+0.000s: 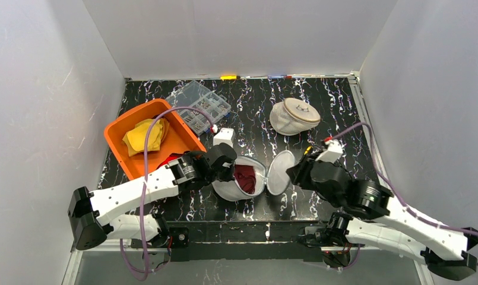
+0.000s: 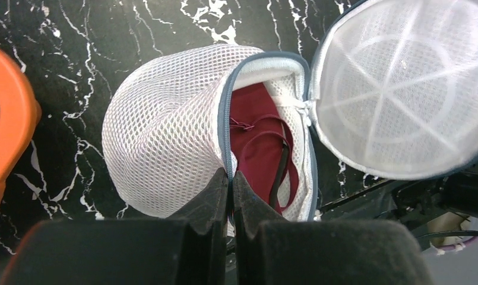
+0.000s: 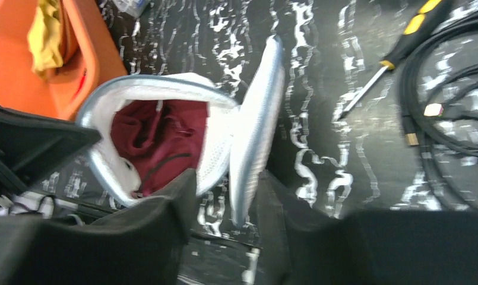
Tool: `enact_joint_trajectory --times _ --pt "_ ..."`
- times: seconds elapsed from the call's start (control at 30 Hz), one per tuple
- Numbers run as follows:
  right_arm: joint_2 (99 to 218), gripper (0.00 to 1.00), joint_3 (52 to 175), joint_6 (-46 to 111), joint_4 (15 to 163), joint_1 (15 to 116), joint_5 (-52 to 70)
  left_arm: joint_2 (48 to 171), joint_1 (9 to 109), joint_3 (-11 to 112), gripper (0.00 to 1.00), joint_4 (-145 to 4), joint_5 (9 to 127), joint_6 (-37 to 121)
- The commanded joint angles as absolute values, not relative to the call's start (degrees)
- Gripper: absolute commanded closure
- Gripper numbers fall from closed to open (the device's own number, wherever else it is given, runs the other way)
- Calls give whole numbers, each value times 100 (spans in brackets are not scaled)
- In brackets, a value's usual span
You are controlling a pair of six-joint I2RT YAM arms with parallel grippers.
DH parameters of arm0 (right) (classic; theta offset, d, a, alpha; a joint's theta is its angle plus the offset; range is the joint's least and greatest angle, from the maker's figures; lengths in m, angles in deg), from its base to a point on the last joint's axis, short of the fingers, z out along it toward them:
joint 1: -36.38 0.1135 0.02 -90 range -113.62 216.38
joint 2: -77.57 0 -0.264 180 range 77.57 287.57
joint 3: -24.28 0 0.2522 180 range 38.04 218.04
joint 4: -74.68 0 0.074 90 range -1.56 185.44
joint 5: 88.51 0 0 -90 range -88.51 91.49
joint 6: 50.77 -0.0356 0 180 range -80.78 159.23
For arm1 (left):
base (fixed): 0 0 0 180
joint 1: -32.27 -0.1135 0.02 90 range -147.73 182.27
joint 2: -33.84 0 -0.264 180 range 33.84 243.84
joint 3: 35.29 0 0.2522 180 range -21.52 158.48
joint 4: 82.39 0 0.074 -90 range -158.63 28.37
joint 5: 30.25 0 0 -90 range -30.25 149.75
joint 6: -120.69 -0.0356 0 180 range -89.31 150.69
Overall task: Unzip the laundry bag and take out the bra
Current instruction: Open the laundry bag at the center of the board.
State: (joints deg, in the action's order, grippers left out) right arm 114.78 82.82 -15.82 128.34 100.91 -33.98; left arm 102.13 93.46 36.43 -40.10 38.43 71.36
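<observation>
Laundry bag (image 2: 159,130) mouth faces rightward; left pincer (image 2: 230,173) clamps rim (image 2: 226,119); right pincer (image 3: 231,178) parted.

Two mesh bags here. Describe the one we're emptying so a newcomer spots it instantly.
Start at the orange tray on the left of the table; just right of its near corner sits the laundry bag. Unlike the closed bag farther back, its lid is flipped open, showing the dark red bra inside.

White mesh laundry bag (image 2: 165,136) lies on its side, unzipped, w/ round lid (image 2: 396,89) swung open; maroon bra (image 2: 257,148) inside.
</observation>
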Motion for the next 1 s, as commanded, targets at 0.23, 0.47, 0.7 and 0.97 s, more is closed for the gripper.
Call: enact_joint_trajectory --times 0.23,0.47,0.7,0.97 --pt "11326 27 8684 -708 12893 10106 -2510 9502 9314 3026 100 -3706 3386 7213" --pt "12159 27 7417 -1442 10698 10108 -1697 9343 9304 2844 100 -3483 3167 7310" --pt "12749 28 6544 -2641 8942 10104 -1581 9338 9302 2664 100 -3496 3284 7482" --pt "13456 32 6135 -3499 7704 10100 -1251 9252 9308 2498 100 -3679 3449 7600"
